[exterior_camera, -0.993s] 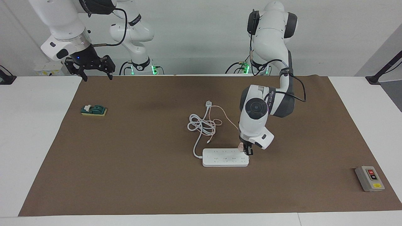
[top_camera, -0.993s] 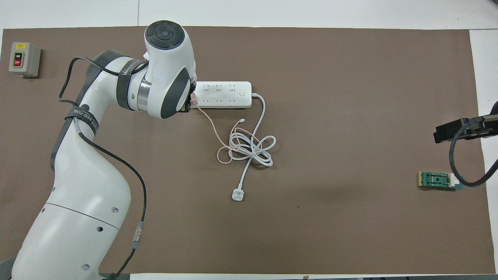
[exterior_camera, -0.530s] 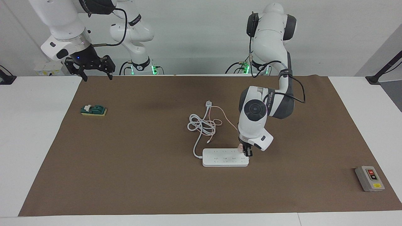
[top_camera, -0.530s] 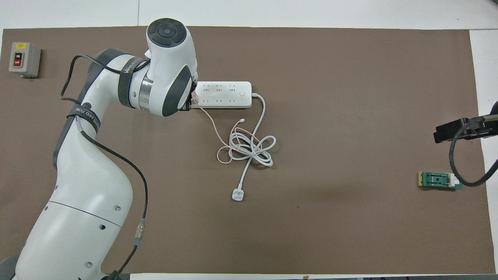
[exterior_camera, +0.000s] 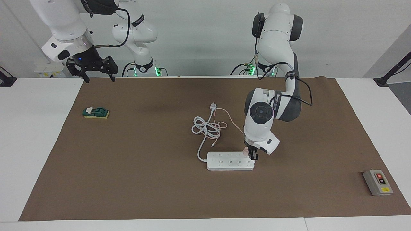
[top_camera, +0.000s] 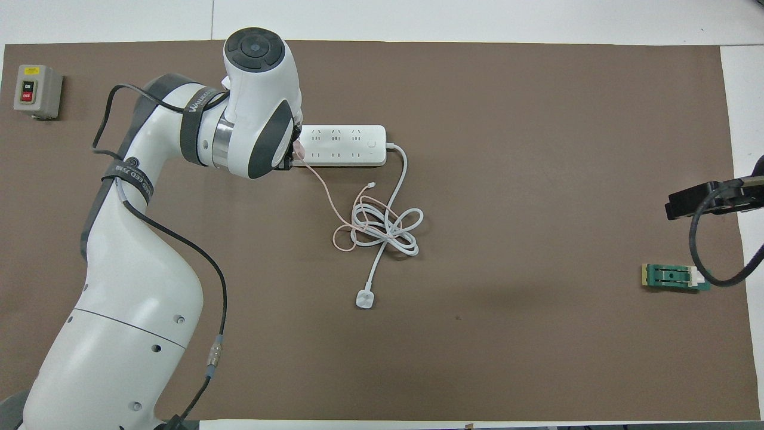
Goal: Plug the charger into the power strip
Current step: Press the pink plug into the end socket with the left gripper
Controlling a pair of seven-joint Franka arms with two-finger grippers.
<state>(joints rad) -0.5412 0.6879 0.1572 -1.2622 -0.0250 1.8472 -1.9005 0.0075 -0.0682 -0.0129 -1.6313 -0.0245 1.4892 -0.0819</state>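
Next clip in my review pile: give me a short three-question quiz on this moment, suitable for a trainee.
1. True or false: the left tool is shut on the charger at the power strip.
2. Which end of the strip is the charger at? A) the end its thick cord leaves from; B) the end toward the left arm.
3. Fill in: the right tool waits raised and ____, holding nothing.

Key: 1 true. 2 B. 3 open. Whether the prongs are seated cannot be told.

power strip (exterior_camera: 230,160): glossy white plastic | mat (exterior_camera: 144,179): matt brown paper
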